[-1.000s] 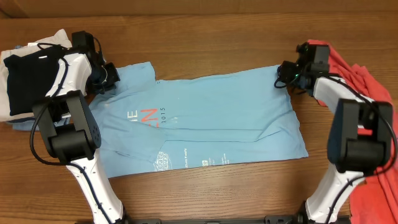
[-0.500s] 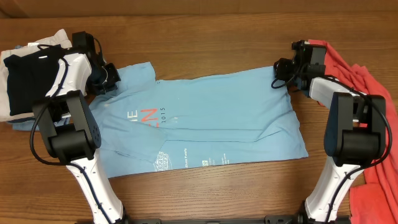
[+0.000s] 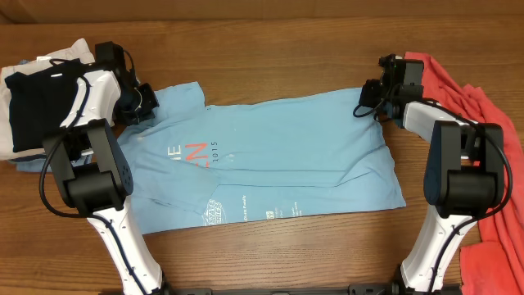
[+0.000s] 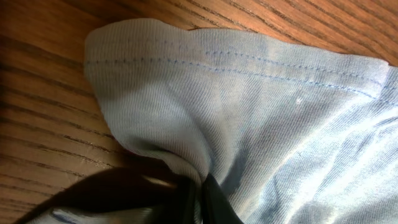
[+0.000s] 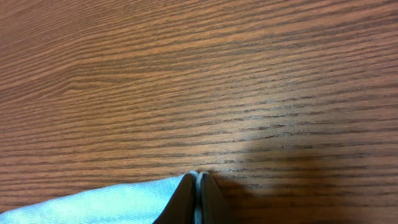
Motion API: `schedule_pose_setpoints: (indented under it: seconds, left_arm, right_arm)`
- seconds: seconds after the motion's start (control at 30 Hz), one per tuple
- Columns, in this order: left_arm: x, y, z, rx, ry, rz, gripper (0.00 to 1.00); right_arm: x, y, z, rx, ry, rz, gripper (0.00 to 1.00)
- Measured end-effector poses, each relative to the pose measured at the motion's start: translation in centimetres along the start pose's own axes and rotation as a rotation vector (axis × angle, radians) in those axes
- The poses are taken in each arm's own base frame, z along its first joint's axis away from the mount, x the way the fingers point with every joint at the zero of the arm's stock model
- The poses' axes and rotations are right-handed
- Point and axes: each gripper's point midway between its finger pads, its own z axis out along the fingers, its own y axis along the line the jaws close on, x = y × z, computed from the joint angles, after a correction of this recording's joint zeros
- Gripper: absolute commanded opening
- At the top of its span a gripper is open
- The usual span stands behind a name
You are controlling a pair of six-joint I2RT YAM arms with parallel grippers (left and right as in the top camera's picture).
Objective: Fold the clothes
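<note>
The sky-blue T-shirt (image 3: 278, 156) lies spread flat across the middle of the table, its red and white lettering with "2015" near the left. My left gripper (image 3: 150, 100) is shut on the shirt's upper left corner. In the left wrist view the hemmed blue cloth (image 4: 249, 112) bunches into the closed left gripper (image 4: 199, 194). My right gripper (image 3: 365, 102) is shut on the shirt's upper right corner. The right wrist view shows a thin edge of blue cloth (image 5: 112, 205) pinched between the closed tips of the right gripper (image 5: 198, 180).
Coral-red shirts (image 3: 483, 106) lie heaped along the right edge, partly under the right arm. A pile of dark navy (image 3: 37, 106) and white cloth (image 3: 74, 47) sits at the far left. Bare wooden tabletop (image 3: 270, 49) runs behind the shirt.
The right gripper has moved slightly left and back to the shirt's upper right corner, and its jaws have closed on the cloth. The left gripper has kept its grip without moving.
</note>
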Motion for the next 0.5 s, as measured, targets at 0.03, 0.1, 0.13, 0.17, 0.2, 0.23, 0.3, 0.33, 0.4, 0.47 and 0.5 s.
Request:
schedule_pose_setpoints:
  seconds: [0.03, 0.1, 0.13, 0.17, 0.2, 0.23, 0.3, 0.33, 0.4, 0.47, 0.5]
  left_arm:
    - [0.0, 0.0, 0.0, 0.0, 0.0, 0.0, 0.04]
    - [0.0, 0.0, 0.0, -0.001, 0.001, 0.0, 0.04]
    - [0.0, 0.0, 0.0, 0.0, 0.0, 0.0, 0.04]
    - [0.0, 0.0, 0.0, 0.0, 0.0, 0.0, 0.04]
    - [0.1, 0.0, -0.1, -0.001, 0.002, 0.0, 0.04]
    - [0.2, 0.0, -0.2, -0.002, 0.006, 0.0, 0.04]
    - [0.2, -0.1, -0.6, 0.003, 0.004, 0.001, 0.04]
    - [0.2, -0.2, -0.9, 0.008, 0.0, 0.002, 0.04]
    - [0.3, -0.6, -2.3, 0.023, -0.008, 0.004, 0.04]
    - [0.4, -1.1, -4.1, 0.037, -0.02, 0.007, 0.04]
    - [0.6, -1.2, -5.0, 0.042, -0.026, 0.008, 0.04]
  right_arm:
    - [0.0, 0.0, 0.0, 0.0, 0.002, 0.001, 0.04]
    - [0.2, 0.0, -0.1, 0.002, 0.018, 0.005, 0.04]
    - [0.3, 0.0, -0.1, 0.005, 0.031, 0.008, 0.04]
    - [0.4, 0.0, -0.2, 0.007, 0.041, 0.011, 0.04]
    - [0.5, 0.0, -0.3, 0.01, 0.056, 0.015, 0.04]
    - [0.6, -0.1, -0.4, 0.015, 0.073, 0.019, 0.04]
    - [0.7, -0.3, -0.9, 0.036, 0.105, 0.029, 0.04]
    - [1.1, -0.4, -1.1, 0.049, 0.131, 0.035, 0.04]
    - [1.6, -0.7, -1.9, 0.08, 0.182, 0.047, 0.04]
    - [2.3, -1.1, -2.7, 0.117, 0.239, 0.059, 0.04]
    - [2.5, -1.3, -3.3, 0.137, 0.265, 0.062, 0.04]
